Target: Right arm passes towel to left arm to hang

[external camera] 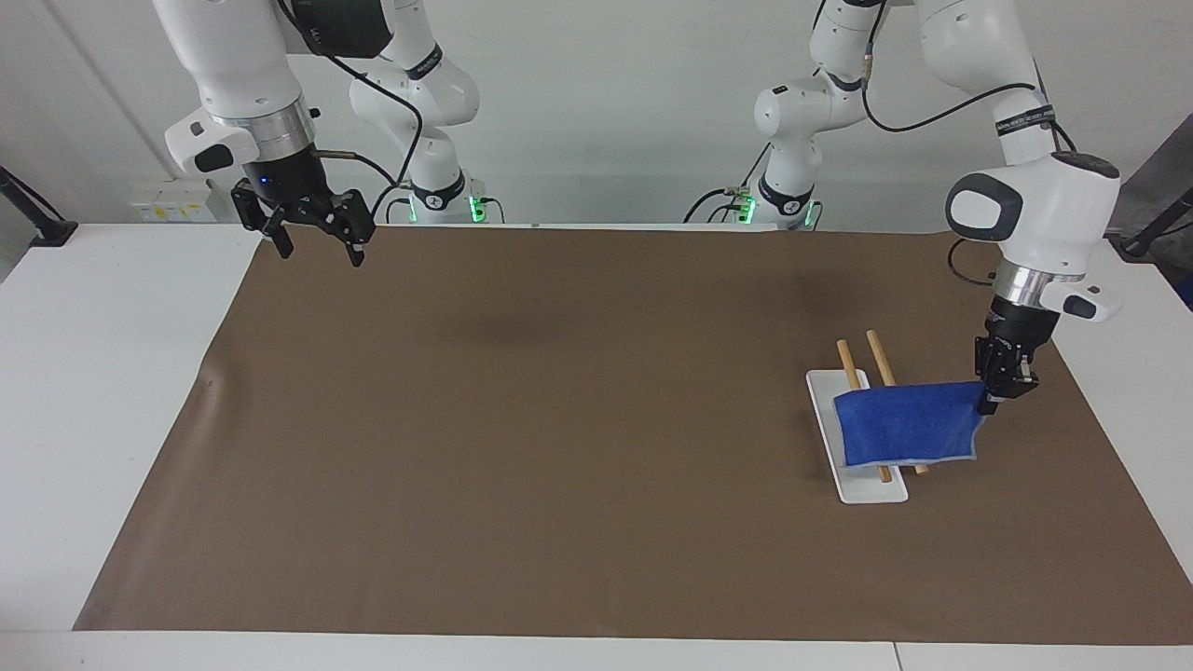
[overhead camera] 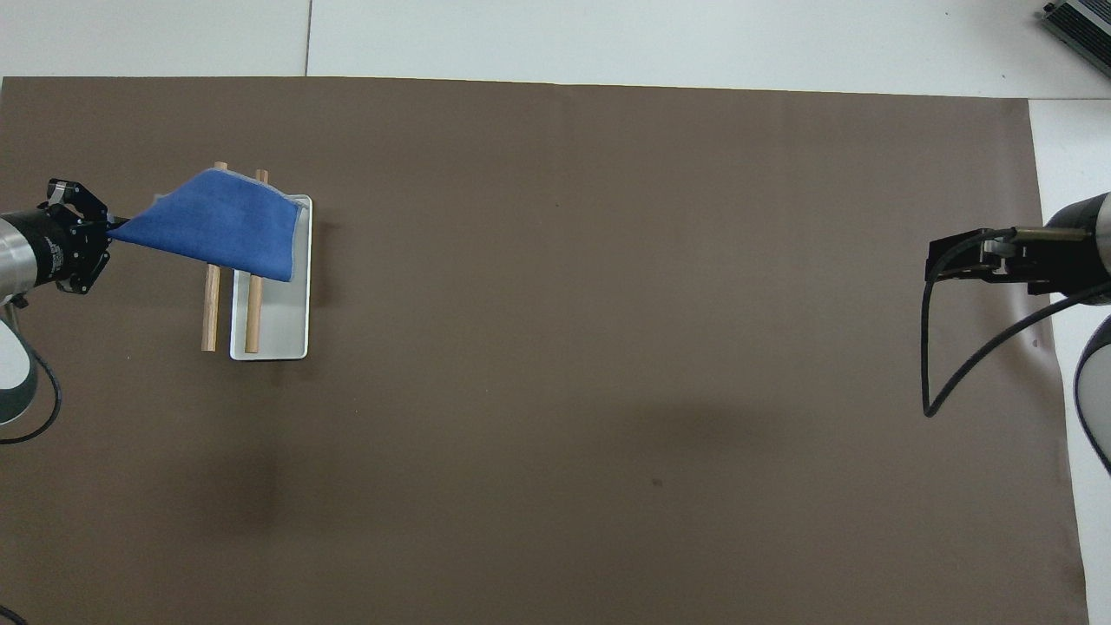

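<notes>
The bright-blue towel point(external camera: 904, 424) lies draped across the two wooden rods point(external camera: 850, 365) of a rack with a white base point(external camera: 871, 491). It also shows in the overhead view point(overhead camera: 221, 224), over the rods point(overhead camera: 210, 308) and the base point(overhead camera: 278, 334). My left gripper point(external camera: 990, 403) is shut on one towel corner. It holds that corner just beside the rack, toward the left arm's end of the table, and also shows in the overhead view point(overhead camera: 111, 233). My right gripper point(external camera: 319, 250) is open and empty, raised over the mat's side edge at the right arm's end point(overhead camera: 942, 260).
A brown mat point(external camera: 559, 447) covers most of the white table point(external camera: 102, 373). A black cable point(overhead camera: 933, 365) hangs from the right arm's wrist.
</notes>
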You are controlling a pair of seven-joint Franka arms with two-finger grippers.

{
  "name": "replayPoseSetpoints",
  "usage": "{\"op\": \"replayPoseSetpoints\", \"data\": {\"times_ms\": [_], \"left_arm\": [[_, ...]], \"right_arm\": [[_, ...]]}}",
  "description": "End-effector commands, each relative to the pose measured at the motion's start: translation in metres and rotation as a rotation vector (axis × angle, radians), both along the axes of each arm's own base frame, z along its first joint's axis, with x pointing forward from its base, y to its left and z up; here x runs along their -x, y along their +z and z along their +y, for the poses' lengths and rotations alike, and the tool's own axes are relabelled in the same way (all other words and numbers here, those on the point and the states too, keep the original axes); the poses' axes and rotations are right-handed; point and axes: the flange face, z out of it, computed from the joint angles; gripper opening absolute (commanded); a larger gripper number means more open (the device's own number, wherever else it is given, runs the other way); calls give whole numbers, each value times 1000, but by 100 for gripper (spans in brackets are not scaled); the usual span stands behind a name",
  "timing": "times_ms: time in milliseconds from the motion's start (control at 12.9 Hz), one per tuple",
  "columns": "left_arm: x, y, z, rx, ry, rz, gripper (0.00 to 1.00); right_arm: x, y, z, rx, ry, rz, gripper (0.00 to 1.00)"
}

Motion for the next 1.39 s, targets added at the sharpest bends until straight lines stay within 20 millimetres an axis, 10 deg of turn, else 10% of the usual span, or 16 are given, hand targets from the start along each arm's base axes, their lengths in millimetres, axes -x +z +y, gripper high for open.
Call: {"op": "replayPoseSetpoints", "data": {"times_ms": [0,77,232,309,773,1314], "left_arm": [[13,-2,-7,-9,-15,-10,0],[13,-3,-8,-9,-18,-9,0],[12,0,-3,-12,-13,-12,72],[11,0,0,-13,-11,-14,86],[4,17,25,-96,-209,25,93],[-10,147,30,-254,-582,292,88]], "right_arm": [[-7,4,1,1,20,10,100],[-5,0,0,2,19,19,100],[-3,-2,-4,2,11,23,100],[-3,-2,-4,3,13,24,100],[1,-10,-17,2,40,43,100],[8,-11,-27,-22,76,67,100]]}}
